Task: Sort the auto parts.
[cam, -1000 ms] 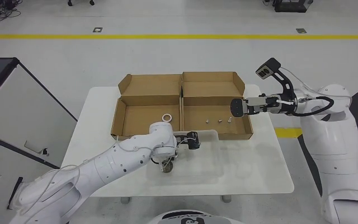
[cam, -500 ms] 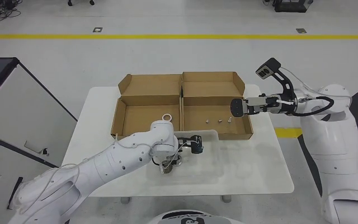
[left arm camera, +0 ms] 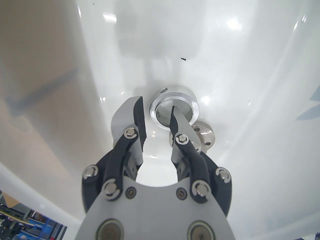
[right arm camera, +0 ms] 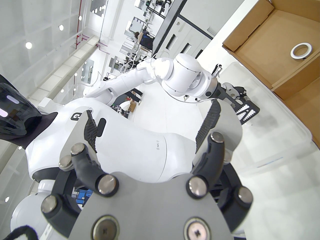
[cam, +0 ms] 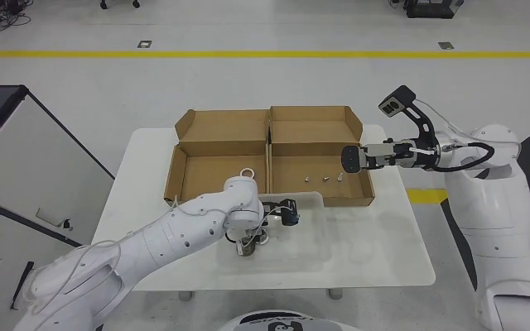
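Silver collar ring [left arm camera: 174,108] lies in clear tray [cam: 331,236] at near middle of table [cam: 373,248]. Since a second ago we see left wrist eased slightly nearer over tray; right arm unmoved. Left gripper [left arm camera: 156,106] unclenched: one finger inside collar ring, other outside, ring wall between, not gripped yet. Flanged part [left arm camera: 205,136] just beside collar ring. Left cardboard box [cam: 207,178] holds second ring [cam: 247,174]. Right cardboard box [cam: 298,161] holds three small parts [cam: 325,177]. Right gripper [cam: 348,159] spread wide over right box's right side.
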Motion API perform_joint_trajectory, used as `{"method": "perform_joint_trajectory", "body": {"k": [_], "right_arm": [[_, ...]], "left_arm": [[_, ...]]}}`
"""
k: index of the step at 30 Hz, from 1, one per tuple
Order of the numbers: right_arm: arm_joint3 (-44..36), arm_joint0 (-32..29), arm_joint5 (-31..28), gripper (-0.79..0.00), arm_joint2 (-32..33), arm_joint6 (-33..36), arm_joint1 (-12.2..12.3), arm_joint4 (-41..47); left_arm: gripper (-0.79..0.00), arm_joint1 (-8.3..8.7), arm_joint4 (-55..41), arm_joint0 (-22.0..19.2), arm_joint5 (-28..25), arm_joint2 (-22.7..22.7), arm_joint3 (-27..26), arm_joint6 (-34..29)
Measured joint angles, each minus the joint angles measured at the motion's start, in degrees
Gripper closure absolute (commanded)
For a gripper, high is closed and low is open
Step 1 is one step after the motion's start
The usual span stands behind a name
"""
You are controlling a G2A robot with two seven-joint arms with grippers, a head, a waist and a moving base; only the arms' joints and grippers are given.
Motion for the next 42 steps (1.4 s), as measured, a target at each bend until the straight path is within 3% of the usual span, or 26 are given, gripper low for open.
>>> {"method": "perform_joint_trajectory", "body": {"k": [13,14,16,29,39,42], "right_arm": [[0.0,0.0,0.0,-0.785,0.0,0.0,0.0,0.0],[0.0,0.0,0.0,-0.785,0.0,0.0,0.0,0.0],[0.0,0.0,0.0,-0.785,0.0,0.0,0.0,0.0],[0.0,0.0,0.0,-0.785,0.0,0.0,0.0,0.0],[0.0,0.0,0.0,-0.785,0.0,0.0,0.0,0.0],[0.0,0.0,0.0,-0.785,0.0,0.0,0.0,0.0]], "left_arm": [[-0.243,-0.60,-1.0,-0.9,-0.3,1.0,1.7,0.3],[-0.215,-0.70,-1.1,-0.9,-0.3,1.1,1.8,0.3],[0.000,-0.83,-1.2,-1.0,-0.2,1.3,2.0,0.3],[0.000,-1.05,-0.5,-1.0,1.6,0.1,1.2,0.7],[0.000,0.99,-3.2,-1.3,3.6,-5.0,-7.8,-3.7],[0.000,1.05,-3.1,-1.3,3.7,-5.0,-8.1,-3.7]]}}
